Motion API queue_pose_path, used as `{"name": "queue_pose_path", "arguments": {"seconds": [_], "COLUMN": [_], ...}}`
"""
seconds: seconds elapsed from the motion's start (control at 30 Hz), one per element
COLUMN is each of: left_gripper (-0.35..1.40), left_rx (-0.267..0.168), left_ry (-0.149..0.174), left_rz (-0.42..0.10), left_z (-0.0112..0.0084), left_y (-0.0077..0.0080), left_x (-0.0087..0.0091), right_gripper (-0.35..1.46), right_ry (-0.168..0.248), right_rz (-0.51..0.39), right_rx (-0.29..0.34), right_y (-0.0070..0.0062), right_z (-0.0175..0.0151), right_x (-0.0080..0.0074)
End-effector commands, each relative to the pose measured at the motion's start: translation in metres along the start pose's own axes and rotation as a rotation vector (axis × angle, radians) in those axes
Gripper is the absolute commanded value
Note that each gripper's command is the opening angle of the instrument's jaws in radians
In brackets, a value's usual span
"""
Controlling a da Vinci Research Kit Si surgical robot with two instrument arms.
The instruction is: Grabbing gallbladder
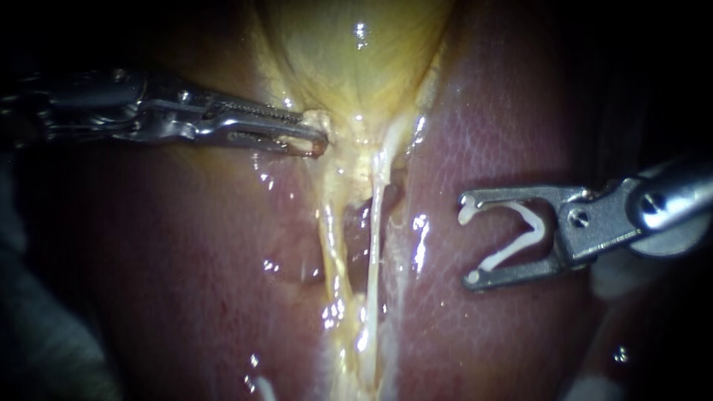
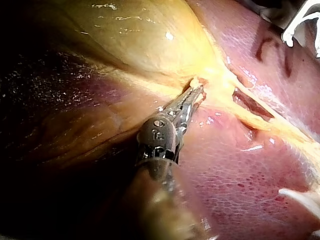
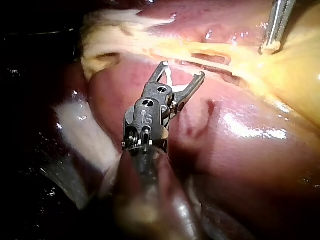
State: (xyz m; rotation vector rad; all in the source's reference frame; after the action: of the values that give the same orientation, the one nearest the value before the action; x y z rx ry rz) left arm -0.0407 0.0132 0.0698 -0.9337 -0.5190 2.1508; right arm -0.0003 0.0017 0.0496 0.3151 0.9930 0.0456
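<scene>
Two instruments are in: the left instrument [image 1: 316,141] has its jaws clenched on the gallbladder [image 1: 356,59] at its narrow yellow end. The right instrument [image 1: 469,239] hangs over the liver [image 1: 505,134], its spread jaws carrying a white clip [image 1: 512,251].

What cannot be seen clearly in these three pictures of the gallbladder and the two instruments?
Endoscope view: the gallbladder runs past the top edge; the shaft of the left instrument fades into darkness.
All views: whether its tip holds tissue; wet yellow tissue hides the contact.
Left wrist view: the right instrument and its clip are mostly cut off by an edge.
Right wrist view: an edge cuts off the left instrument's shaft.
</scene>
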Motion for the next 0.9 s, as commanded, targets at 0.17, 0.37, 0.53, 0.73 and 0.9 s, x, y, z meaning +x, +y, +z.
{"name": "queue_pose_path", "arguments": {"seconds": [0.17,0.37,0.53,0.73,0.9], "left_gripper": [-0.35,-0.35,-0.35,-0.35,-0.35], "left_rx": [0.000,-0.004,-0.007,-0.005,-0.002], "left_ry": [-0.004,-0.012,-0.013,-0.004,0.023], "left_rz": [-0.047,-0.094,-0.104,-0.117,-0.125], "left_z": [-0.0006,-0.0023,-0.0044,-0.0082,-0.0110], "left_y": [0.0013,0.0034,0.0050,0.0067,0.0072], "left_x": [0.0005,0.0020,0.0033,0.0050,0.0060], "right_gripper": [0.50,0.50,0.50,0.50,0.50], "right_ry": [0.000,0.000,0.000,0.000,0.000], "right_rz": [0.000,0.000,0.000,0.000,0.000], "right_rx": [0.000,0.000,0.000,0.000,0.000], "right_y": [0.0000,0.0000,0.0000,0.0000,0.0000], "right_z": [0.0000,0.0000,0.0000,0.0000,0.0000], "right_x": [0.0000,0.0000,0.0000,0.0000,0.0000]}}
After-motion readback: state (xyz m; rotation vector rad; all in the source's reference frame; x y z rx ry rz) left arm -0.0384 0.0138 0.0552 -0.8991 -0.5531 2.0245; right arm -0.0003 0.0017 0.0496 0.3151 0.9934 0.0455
